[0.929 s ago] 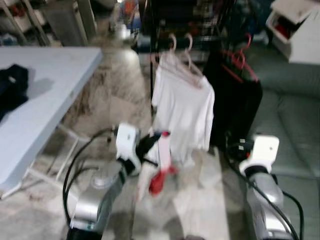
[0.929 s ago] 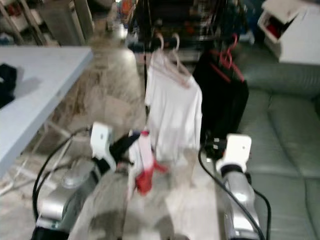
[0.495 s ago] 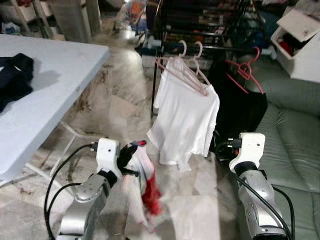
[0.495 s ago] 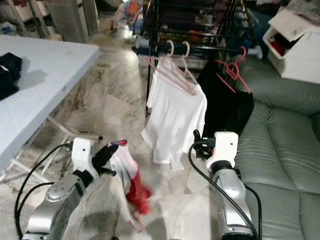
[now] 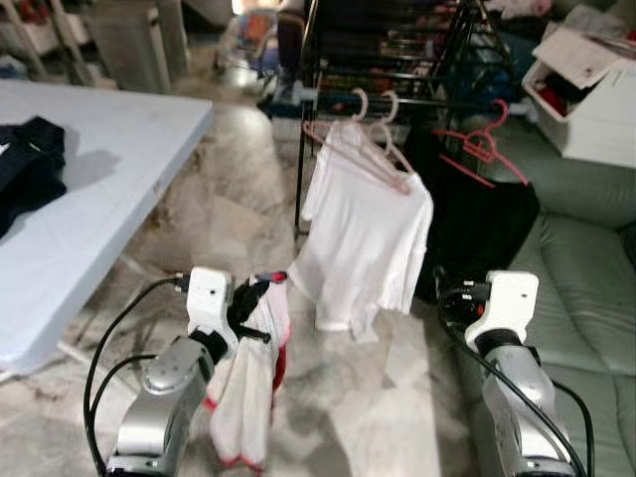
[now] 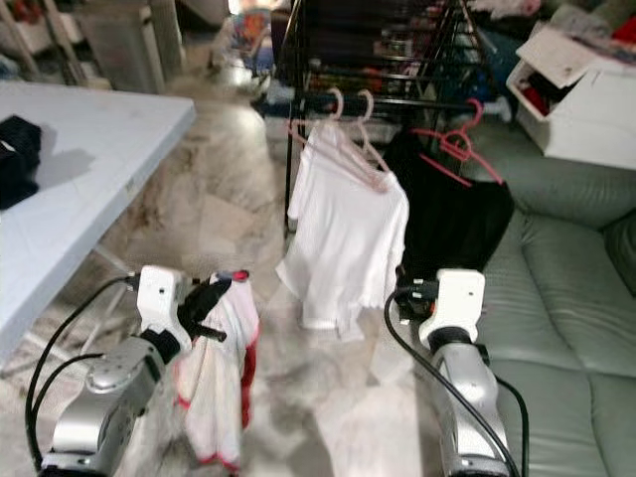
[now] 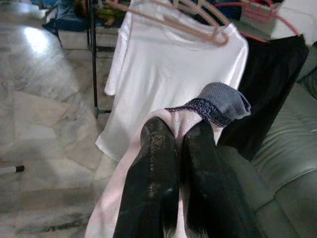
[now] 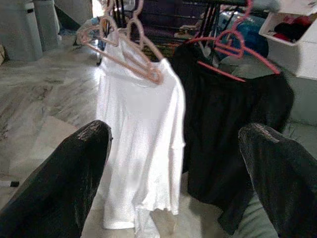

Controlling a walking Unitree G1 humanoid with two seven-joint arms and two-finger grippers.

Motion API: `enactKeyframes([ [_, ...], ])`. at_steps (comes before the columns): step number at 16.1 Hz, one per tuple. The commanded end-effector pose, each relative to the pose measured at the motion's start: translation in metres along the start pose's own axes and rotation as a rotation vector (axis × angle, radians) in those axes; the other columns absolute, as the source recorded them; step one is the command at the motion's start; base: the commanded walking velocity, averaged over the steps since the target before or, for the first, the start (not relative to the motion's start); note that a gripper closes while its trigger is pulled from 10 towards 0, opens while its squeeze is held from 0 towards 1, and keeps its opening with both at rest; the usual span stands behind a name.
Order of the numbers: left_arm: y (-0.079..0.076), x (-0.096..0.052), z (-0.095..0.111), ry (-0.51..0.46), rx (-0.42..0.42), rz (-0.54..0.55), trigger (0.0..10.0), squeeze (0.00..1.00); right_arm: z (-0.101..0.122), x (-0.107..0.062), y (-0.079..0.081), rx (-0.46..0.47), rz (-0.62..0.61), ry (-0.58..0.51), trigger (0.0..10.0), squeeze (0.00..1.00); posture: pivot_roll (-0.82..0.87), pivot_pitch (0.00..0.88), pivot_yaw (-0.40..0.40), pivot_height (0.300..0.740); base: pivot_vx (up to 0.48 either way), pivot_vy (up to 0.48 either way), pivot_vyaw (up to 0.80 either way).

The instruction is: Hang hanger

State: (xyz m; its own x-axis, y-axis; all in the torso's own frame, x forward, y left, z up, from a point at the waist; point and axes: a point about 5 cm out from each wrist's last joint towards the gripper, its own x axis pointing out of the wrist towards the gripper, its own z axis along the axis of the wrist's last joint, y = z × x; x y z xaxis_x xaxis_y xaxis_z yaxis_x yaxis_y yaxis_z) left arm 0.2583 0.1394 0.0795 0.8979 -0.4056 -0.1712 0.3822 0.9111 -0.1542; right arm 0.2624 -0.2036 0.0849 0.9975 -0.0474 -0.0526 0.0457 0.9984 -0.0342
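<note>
nearest, the left gripper pinches a white garment with red trim, which hangs limp from its pressed-together fingers; the right gripper is spread wide, holding nothing; beyond, a white shirt on pink hangers and a black garment under a red hanger hang from the black rack; a dark cloth lies at the table's left edge.

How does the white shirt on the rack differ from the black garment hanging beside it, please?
The white shirt hangs on pale pink hangers; the black garment on a red one. The white shirt is nearer the table; the black garment is nearer the sofa. Both hang from the black rack.
</note>
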Motion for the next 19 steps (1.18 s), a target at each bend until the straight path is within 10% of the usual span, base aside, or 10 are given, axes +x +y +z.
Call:
enactKeyframes([
  [1, -0.002, 0.003, 0.005, -0.023, 0.014, -0.015, 10.0, 0.0, 0.001, 0.0, -0.002, -0.002, -0.007, -0.007, 10.0, 0.0, -0.04, 0.024, -0.012, 0.74, 0.337, 0.341, 0.0],
  [12, -0.01, 0.0, 0.0, -0.024, 0.016, -0.016, 10.0, 0.0, -0.001, -0.002, -0.002, 0.0, -0.015, -0.006, 10.0, 0.0, -0.04, 0.029, 0.0, 0.74, 0.321, 0.055, 0.0],
  [19, 0.018, -0.036, -0.01, -0.016, 0.095, 0.174, 10.0, 0.0, -0.012, -0.04, -0.014, -0.023, -0.001, 0.05, 10.0, 0.0, -0.05, 0.038, 0.011, 0.74, 0.0, 0.0, 0.0],
])
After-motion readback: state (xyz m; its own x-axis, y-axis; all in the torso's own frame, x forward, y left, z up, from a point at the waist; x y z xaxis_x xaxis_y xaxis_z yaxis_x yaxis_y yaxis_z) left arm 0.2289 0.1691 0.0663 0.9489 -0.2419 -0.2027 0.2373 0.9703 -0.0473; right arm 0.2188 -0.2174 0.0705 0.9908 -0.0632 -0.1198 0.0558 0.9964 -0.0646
